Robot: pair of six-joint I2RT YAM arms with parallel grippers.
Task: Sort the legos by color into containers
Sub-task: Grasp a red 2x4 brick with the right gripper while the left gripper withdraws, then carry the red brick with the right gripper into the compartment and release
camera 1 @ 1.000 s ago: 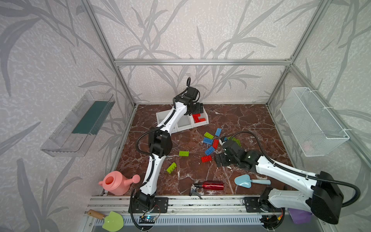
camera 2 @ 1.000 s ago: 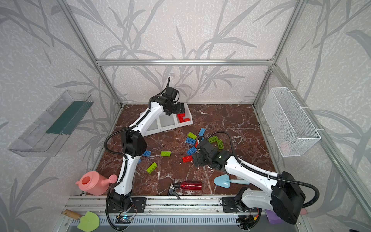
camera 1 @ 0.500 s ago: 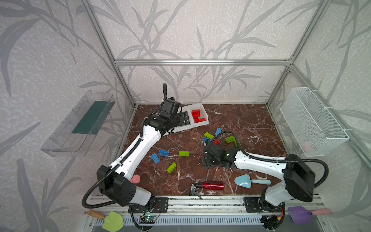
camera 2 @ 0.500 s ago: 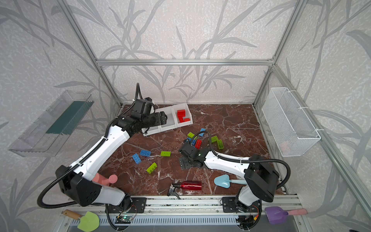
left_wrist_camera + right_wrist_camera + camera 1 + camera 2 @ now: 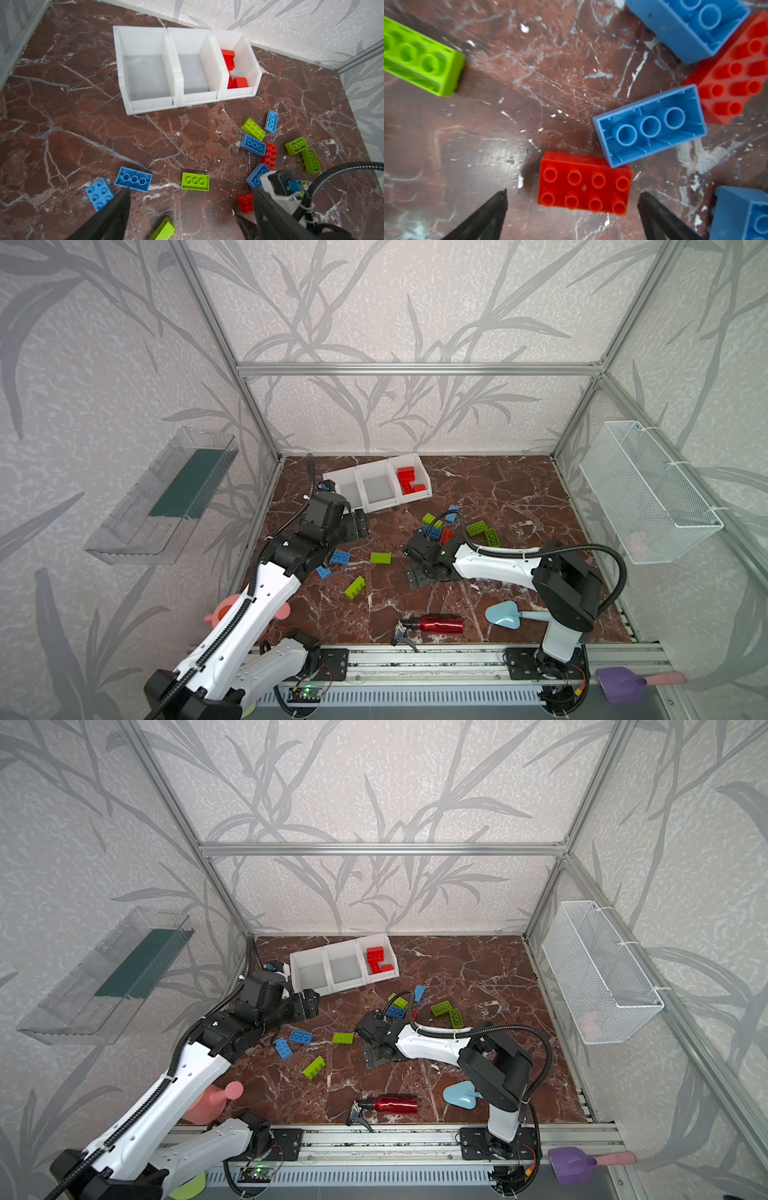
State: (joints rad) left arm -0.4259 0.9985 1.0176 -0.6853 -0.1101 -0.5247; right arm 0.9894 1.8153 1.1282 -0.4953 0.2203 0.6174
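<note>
The right gripper [image 5: 572,193] hangs low over the brick cluster at mid-floor. Its fingers are spread either side of a studs-up red brick [image 5: 584,182] and do not touch it. The left gripper [image 5: 358,524], also spread and empty, hovers just near-left of the white bins [image 5: 380,504], whose rightmost compartment holds red bricks [image 5: 407,481]. Loose blue bricks [image 5: 340,558] and lime green bricks [image 5: 380,558] lie between the arms.

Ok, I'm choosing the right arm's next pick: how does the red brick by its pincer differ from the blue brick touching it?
The red brick lies studs up; the blue brick lies upside down, hollow underside showing. The red brick lines up between the fingertips of the open right pincer; the blue brick sits beyond them, one corner overlapping the red brick's edge. Both are rectangular bricks of similar size.
</note>
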